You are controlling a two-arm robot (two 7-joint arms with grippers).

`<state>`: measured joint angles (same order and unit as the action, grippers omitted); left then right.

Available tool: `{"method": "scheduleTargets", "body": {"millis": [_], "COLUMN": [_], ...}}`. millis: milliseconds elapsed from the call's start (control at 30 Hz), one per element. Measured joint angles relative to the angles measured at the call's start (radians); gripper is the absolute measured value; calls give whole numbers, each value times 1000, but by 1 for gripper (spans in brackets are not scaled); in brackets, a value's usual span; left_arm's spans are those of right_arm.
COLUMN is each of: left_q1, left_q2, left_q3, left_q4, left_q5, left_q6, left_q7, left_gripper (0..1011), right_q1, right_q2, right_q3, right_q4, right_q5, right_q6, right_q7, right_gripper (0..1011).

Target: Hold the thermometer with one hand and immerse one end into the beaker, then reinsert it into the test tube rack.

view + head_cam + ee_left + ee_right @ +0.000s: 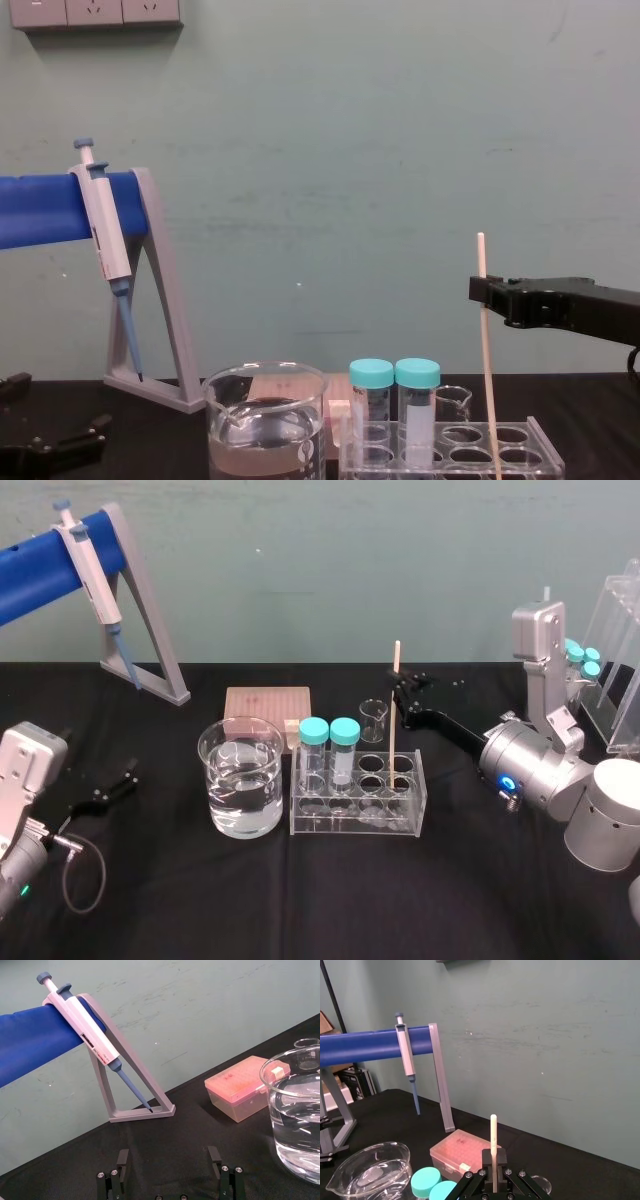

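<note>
The thermometer (394,710) is a thin cream rod standing upright, its lower end down in a hole at the right end of the clear test tube rack (358,822). My right gripper (402,696) reaches in from the right and is shut on the rod's upper part. The right wrist view shows the black fingers (486,1161) pinching the thermometer (493,1132). The chest view shows the thermometer (484,330) running down into the rack (450,452). The beaker (240,778), holding clear liquid, stands just left of the rack. My left gripper (168,1160) rests open at the table's left.
A blue-and-grey pipette (95,570) hangs on its grey stand at the back left. Behind the beaker and rack are a pink tip box (267,705) and a small clear beaker (373,718). Teal-capped tubes (585,660) sit in a clear holder at the far right.
</note>
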<state>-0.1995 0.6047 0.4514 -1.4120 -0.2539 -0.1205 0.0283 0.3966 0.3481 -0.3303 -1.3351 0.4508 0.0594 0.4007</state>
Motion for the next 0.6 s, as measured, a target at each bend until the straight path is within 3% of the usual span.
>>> {"method": "scheduleTargets", "body": {"millis": [600], "left_q1": [0], "left_q2": [0], "left_q3": [0], "left_q4": [0], "left_q5": [0], "left_q6": [0], "left_q7": [0], "left_gripper": [1004], "right_q1": [-9], "right_q2": [-5], "right_q3": [12], "right_q4": [5], "right_q5": [-5], "right_q6": [7], "right_q7": [-20], "right_gripper": [52]}}
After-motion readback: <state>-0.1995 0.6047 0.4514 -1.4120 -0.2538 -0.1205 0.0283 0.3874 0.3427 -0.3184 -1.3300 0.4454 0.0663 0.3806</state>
